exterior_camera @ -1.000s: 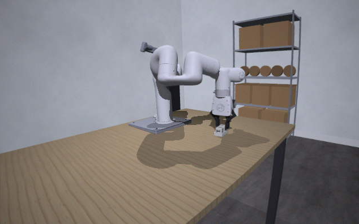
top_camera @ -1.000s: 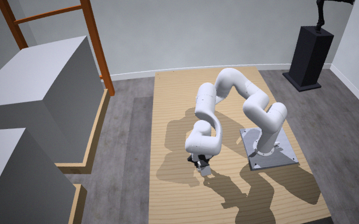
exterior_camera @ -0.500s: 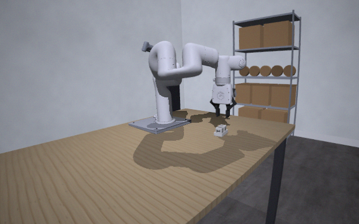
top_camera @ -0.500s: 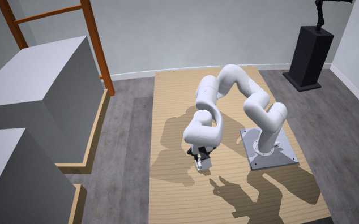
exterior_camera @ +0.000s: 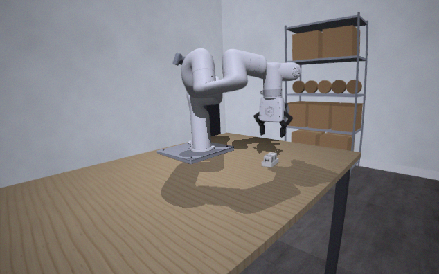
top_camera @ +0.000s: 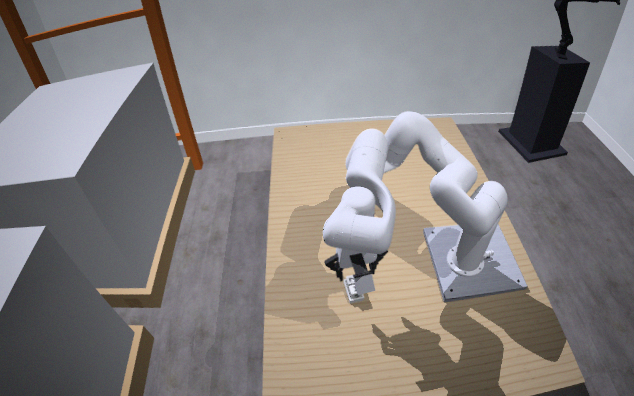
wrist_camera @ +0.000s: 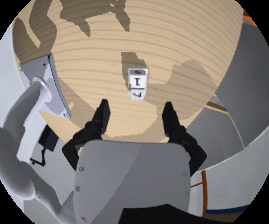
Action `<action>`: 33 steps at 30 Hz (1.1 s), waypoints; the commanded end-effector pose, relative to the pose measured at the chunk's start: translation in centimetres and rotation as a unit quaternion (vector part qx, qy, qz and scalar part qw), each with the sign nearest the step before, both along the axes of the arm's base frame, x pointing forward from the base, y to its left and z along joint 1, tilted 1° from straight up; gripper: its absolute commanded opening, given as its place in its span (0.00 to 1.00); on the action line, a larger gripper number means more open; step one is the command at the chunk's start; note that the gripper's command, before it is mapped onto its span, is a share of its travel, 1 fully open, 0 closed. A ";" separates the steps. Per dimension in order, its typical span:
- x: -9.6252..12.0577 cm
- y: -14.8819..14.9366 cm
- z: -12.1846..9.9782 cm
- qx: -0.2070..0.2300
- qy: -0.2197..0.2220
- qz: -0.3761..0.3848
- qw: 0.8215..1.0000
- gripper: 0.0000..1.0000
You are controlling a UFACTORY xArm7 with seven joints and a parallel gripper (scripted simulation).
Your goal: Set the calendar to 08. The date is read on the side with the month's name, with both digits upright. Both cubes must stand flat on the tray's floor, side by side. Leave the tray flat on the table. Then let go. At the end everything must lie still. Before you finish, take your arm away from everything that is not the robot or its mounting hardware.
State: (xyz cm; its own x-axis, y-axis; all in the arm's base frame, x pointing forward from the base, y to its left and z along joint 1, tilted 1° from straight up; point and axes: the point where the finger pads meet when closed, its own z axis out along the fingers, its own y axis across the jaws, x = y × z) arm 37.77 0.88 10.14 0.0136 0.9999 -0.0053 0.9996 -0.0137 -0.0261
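Jaws: one pair, black and angular, spread wide and released, nothing between them; their slim fingers (top_camera: 335,263) (exterior_camera: 262,129) point down above the calendar, apart from it

Bench: long, pale wooden top (top_camera: 315,360) (exterior_camera: 114,207) (wrist_camera: 185,30), bearing the calendar

Arm: white, smooth, many-jointed (top_camera: 367,160) (exterior_camera: 201,69) (wrist_camera: 7,150), reaching out from its mount

Mount: flat grey square plate (top_camera: 510,280) (exterior_camera: 169,153) (wrist_camera: 27,67)

Tray: small, white, shallow and oblong (top_camera: 355,300) (exterior_camera: 266,165) (wrist_camera: 147,74), apparently flat on the bench; it lies below the jaws, in the wrist view beyond the fingertips and between their lines. Probably light and stiff, apt to skid if nudged

Cubes: two, white with dark numerals, one (top_camera: 352,291) (exterior_camera: 267,160) (wrist_camera: 137,81) beside the other (top_camera: 349,282) (exterior_camera: 274,157) (wrist_camera: 137,93), in a row within the tray. Likely rigid, light, rather slick; best taken singly by opposite upright faces, above the rim

Numerals: a 1 and a sideways 7 seem uppermost; the month side cannot be read, so 08 is unconfirmed
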 end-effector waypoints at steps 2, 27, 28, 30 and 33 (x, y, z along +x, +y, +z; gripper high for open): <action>0.1 0.0 0.1 0.000 -0.002 0.000 1.000 1.00; 0.1 0.0 1.9 0.000 -0.002 0.000 1.000 1.00; 0.1 0.0 2.2 0.000 -0.002 0.000 1.000 1.00; 0.1 0.0 3.0 0.000 -0.002 0.000 1.000 1.00; 0.2 0.0 4.3 0.000 -0.002 0.000 1.000 1.00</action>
